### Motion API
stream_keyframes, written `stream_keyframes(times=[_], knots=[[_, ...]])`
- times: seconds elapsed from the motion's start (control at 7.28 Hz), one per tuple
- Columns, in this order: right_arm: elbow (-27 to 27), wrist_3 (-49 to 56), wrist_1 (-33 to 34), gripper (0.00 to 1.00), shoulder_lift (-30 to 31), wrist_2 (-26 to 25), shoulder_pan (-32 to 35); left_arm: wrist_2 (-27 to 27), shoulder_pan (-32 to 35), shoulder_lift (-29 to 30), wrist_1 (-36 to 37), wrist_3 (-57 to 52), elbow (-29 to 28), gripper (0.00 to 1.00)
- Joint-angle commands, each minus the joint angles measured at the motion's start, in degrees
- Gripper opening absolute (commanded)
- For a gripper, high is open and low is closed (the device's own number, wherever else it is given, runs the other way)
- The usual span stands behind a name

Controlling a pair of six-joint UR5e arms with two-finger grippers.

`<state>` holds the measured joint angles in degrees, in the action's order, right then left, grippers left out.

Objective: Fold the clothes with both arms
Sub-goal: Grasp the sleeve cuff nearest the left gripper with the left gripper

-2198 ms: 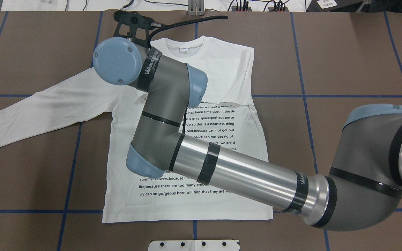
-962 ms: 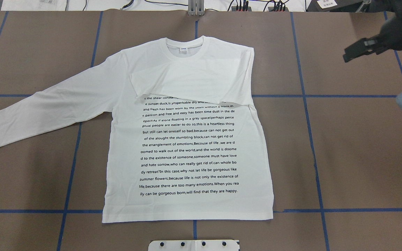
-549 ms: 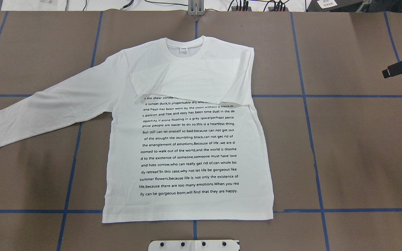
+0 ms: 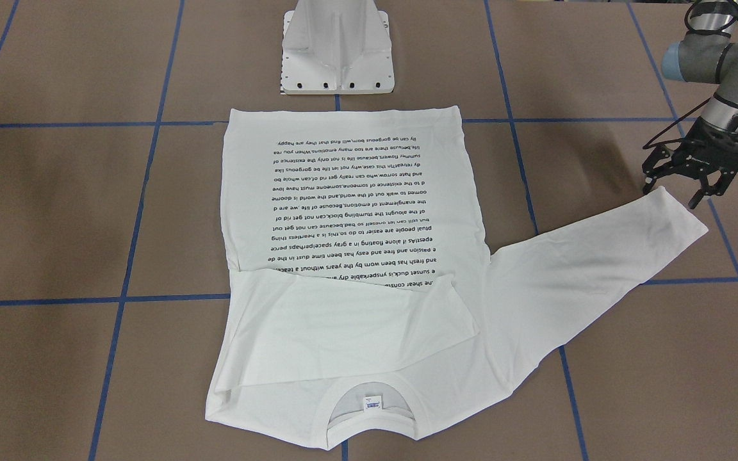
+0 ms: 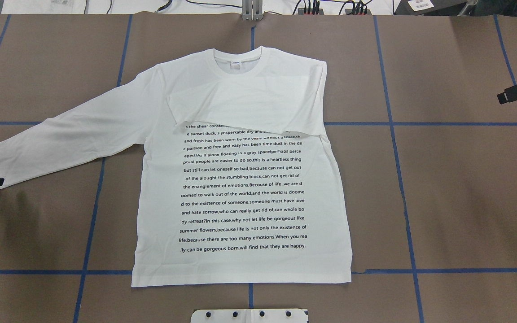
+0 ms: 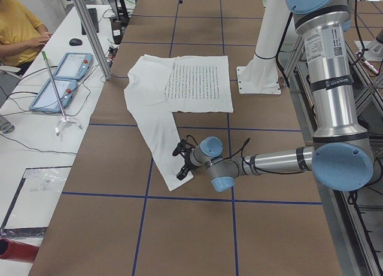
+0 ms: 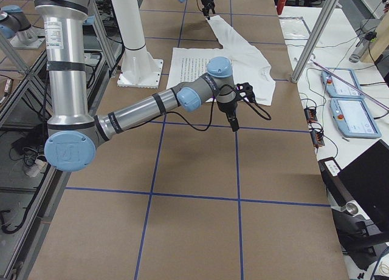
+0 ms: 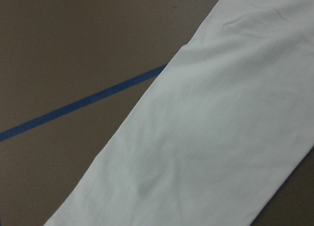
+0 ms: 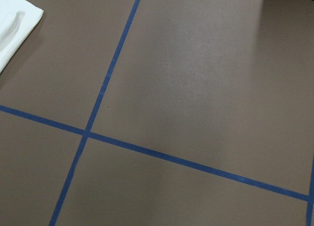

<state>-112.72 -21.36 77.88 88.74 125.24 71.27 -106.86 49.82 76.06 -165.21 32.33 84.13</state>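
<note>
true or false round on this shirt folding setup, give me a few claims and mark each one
1. The shirt lies printed side up. True.
2. Both sleeves are folded across the chest. False: one sleeve is folded over the chest, the other sleeve lies stretched out on the table.
3. The left tool is open over the outstretched cuff. True.
4. The right tool is over the shirt. False: it is over bare table, off to the shirt's side.
5. The collar points toward the robot's base. False: the collar is on the far side; the hem is nearest the base.
</note>
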Motion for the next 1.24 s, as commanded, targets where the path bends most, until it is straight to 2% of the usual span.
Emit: stream_keyframes(times=[0.0, 0.14, 0.27, 0.82, 0.96, 1.1], knots=[[0.0, -0.1, 0.0, 1.00, 0.1, -0.1, 0.0, 0.5, -1.7, -3.1, -4.2, -0.1, -0.4, 0.94], [0.0, -0.1, -0.1, 1.00, 0.3, -0.1, 0.0, 0.6, -1.7, -3.5, -4.7, 0.1, -0.4, 0.79], [0.0, -0.1, -0.1, 1.00, 0.3, -0.1, 0.0, 0.7, -1.8, -3.4, -4.7, 0.2, -0.5, 0.75], [0.1, -0.2, 0.0, 1.00, 0.3, -0.1, -0.1, 0.7, -1.8, -0.1, -4.9, 0.2, -4.0, 0.76], [0.3, 0.0, -0.1, 1.00, 0.2, -0.2, -0.1, 0.8, -1.8, 0.0, -4.9, 0.2, -4.0, 0.66], [0.4, 0.0, 0.0, 1.00, 0.1, -0.2, -0.1, 0.7, -1.8, 0.0, -4.9, 0.2, -3.9, 0.39]])
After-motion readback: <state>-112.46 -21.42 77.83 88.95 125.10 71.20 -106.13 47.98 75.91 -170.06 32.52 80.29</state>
